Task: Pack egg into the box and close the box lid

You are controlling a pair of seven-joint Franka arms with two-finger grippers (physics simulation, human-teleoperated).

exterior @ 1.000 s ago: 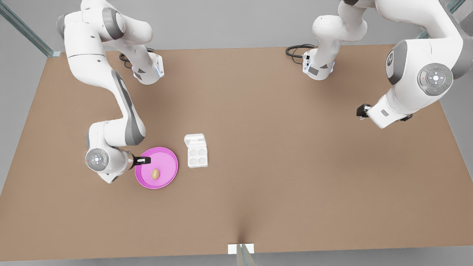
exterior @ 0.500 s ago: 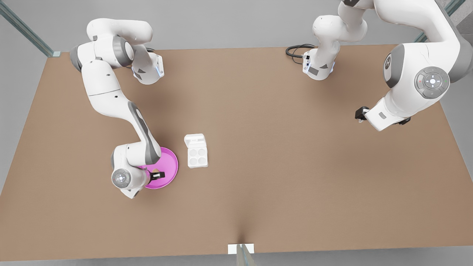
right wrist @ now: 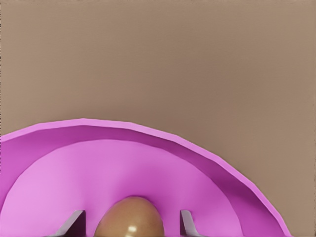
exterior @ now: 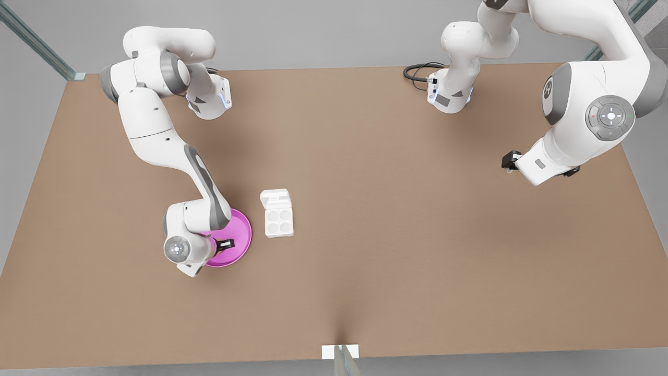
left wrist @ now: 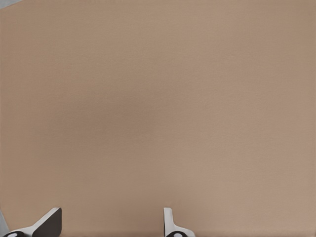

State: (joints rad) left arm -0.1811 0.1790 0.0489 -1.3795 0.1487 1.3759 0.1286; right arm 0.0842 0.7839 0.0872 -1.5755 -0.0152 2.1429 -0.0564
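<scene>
Right now my right gripper (right wrist: 132, 222) sits low over the pink plate (right wrist: 207, 163), and from its wrist camera I see the 2 fingers (right wrist: 74, 224) spread apart with the egg (right wrist: 129, 217) between them; a gap shows on each side of the egg, so I read the fingers as open around it, not yet clamped. I cannot tell whether either pad touches the shell. The egg rests on the floor of the plate, inside its raised rim.

From the front camera, that same gripper (exterior: 225, 243) hangs over the plate (exterior: 241, 230) on the front view's left, with the arm's wrist covering much of the dish. Just beside the plate, toward the front view's right and not touching it, stands the box (exterior: 278, 222) on the table (exterior: 396, 250); its 4 round cups are bare. The box lid (exterior: 275, 198) lies folded back flat on the far side of the tray.

Farther off, at the front view's right, my left gripper (exterior: 510, 160) waits above bare table, well apart from the box. Its wrist camera shows both fingertips (left wrist: 49, 223) set wide apart, holding nothing.
</scene>
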